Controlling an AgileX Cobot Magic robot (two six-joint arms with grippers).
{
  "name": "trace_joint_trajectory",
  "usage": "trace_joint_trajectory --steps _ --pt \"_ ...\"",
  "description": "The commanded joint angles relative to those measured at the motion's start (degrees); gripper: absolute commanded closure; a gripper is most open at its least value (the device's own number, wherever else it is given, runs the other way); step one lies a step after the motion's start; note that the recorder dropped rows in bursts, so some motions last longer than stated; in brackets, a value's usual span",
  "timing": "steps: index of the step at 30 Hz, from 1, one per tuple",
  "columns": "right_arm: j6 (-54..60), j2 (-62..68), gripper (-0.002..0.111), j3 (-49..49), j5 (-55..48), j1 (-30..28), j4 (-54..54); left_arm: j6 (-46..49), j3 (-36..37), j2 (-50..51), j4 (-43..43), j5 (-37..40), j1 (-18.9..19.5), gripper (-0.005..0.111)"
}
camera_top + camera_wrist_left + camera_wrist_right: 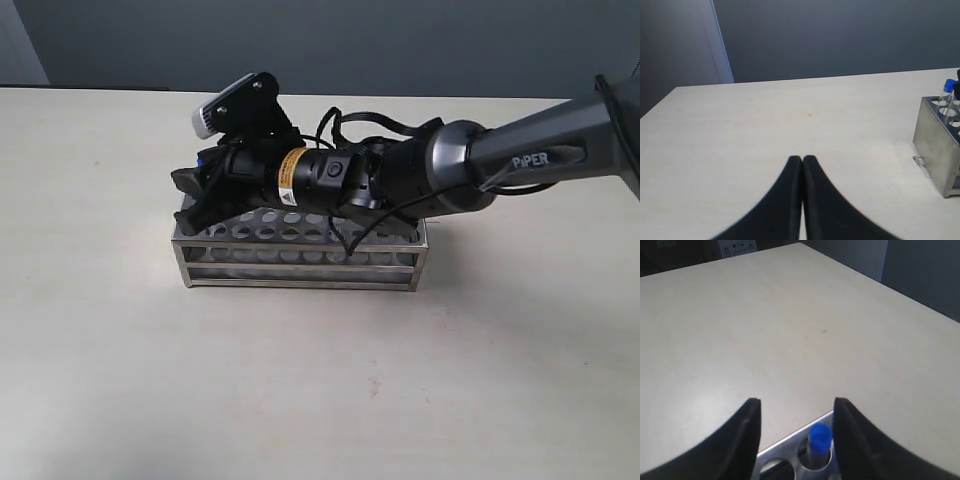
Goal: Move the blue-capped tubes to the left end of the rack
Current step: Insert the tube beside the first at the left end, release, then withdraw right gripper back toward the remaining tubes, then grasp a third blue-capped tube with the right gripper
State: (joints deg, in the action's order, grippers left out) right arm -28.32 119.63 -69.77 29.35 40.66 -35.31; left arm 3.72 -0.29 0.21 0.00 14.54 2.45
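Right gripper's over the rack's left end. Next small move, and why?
Probably raise the right gripper straight up. Its jaws stand open on either side of a tube seated in an end hole of the rack, so it looks placed.

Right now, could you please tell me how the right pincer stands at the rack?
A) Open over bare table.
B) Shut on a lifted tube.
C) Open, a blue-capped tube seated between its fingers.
C: the right pincer is open, and the blue-capped tube stands in a hole of the rack between its fingers.
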Motion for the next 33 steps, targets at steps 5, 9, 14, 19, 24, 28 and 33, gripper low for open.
trace_joint_trajectory --steps 5,9,14,19,24,28,33 --pt "-0.2 -7.0 0.061 -0.3 -6.1 0.0 -0.2 -0.2 0.3 -0.2 0.0 -0.8 -0.3 0.106" --pt "0.4 -16.9 0.061 -0.3 -21.1 0.0 -1.4 -0.2 0.3 -0.2 0.0 -0.8 -0.3 0.106" --pt "1.4 -26.7 0.061 5.3 -25.2 0.0 -3.8 -0.2 0.3 -0.2 0.0 -0.8 -0.3 0.106" --pt "1.4 -34.1 0.061 17.2 -20.9 0.0 -0.4 -0.2 0.3 -0.2 0.0 -0.8 -0.3 0.106" --pt "6.5 -34.5 0.061 27.8 -16.4 -0.7 8.5 -0.2 0.3 -0.2 0.0 -0.8 -0.3 0.106" --pt "21.5 -34.1 0.061 32.1 -9.0 -4.3 26.0 -0.2 0.3 -0.2 0.0 -0.8 -0.3 0.106" --pt "27.7 -29.6 0.061 32.5 -2.2 -4.8 34.7 -0.2 0.3 -0.2 0.0 -0.8 -0.3 0.106"
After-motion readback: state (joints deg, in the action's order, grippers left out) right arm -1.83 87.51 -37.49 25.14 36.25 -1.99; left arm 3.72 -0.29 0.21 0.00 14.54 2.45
